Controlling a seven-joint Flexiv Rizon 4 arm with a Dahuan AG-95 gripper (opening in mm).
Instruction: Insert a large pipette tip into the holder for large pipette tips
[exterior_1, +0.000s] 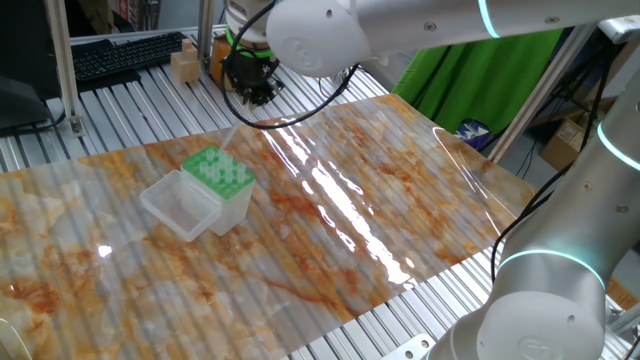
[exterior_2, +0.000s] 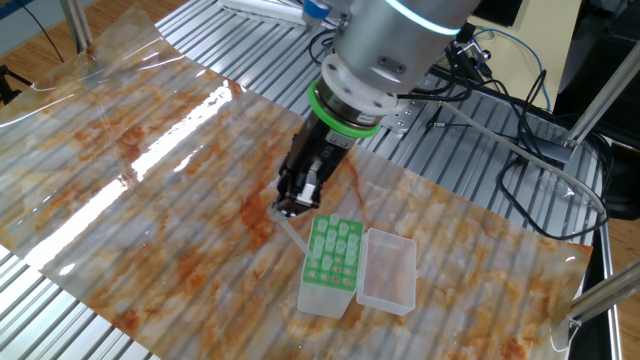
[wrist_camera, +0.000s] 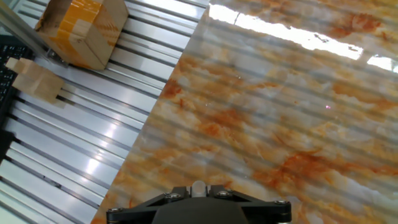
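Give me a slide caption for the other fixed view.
Gripper holds a pipette tip beside the green-topped holder.

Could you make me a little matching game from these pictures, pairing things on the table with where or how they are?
Things:
1. large pipette tip
2. holder for large pipette tips
3. clear lid
4. cardboard box

Places or states:
A. swung open, lying flat beside the green top
B. on the bare metal slats, off the marbled sheet
C. held in the gripper, slanting down toward the holder
D. standing on the marbled sheet, green plate of holes facing up

Pairs: 1-C, 2-D, 3-A, 4-B
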